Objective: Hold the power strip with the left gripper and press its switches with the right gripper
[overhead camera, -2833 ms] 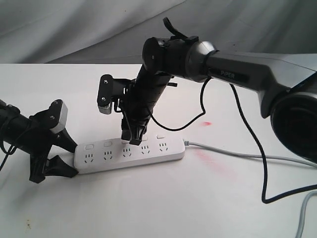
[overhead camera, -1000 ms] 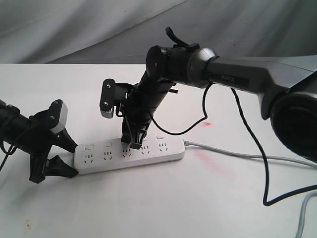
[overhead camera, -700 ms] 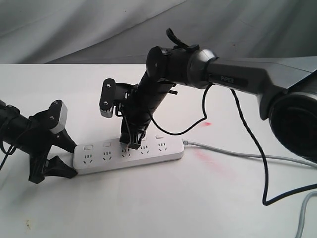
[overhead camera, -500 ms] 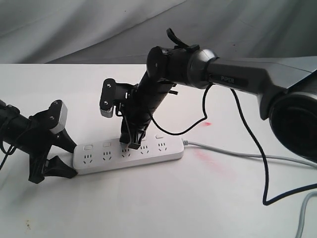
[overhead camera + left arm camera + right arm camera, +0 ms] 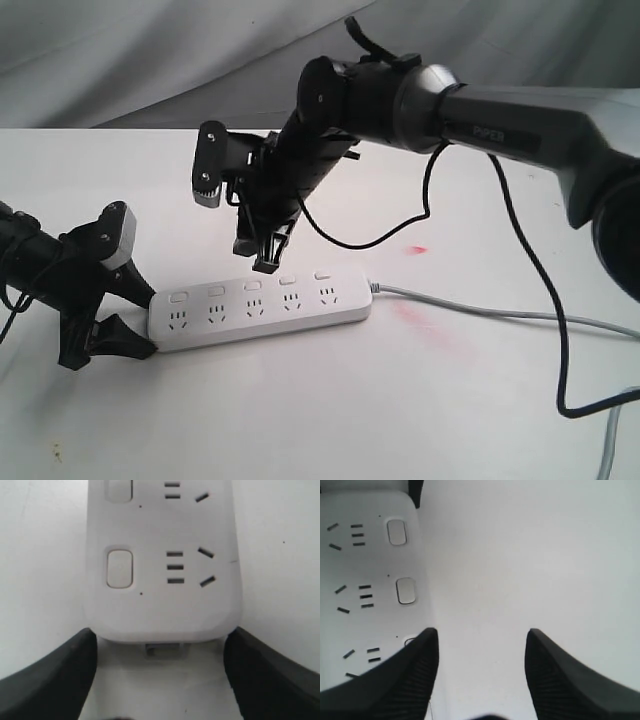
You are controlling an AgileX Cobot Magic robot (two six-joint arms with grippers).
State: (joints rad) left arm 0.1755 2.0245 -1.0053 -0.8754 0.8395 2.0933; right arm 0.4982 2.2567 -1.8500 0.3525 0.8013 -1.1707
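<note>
Power strip (image 5: 262,312) looking light, rigid, slick; end being pinched by left hand (image 5: 112,320) at frame left. Right hand (image 5: 262,252) being held above switches (image 5: 250,286), fingers apart, empty.

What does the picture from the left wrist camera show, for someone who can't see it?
The rounded end of a long flat white plastic power strip fills the view, lying on a white table between the two black jaws of the left gripper. Two small white rounded-square switches, the upper one cut off by the frame, each sit beside a group of dark socket slots.
</note>
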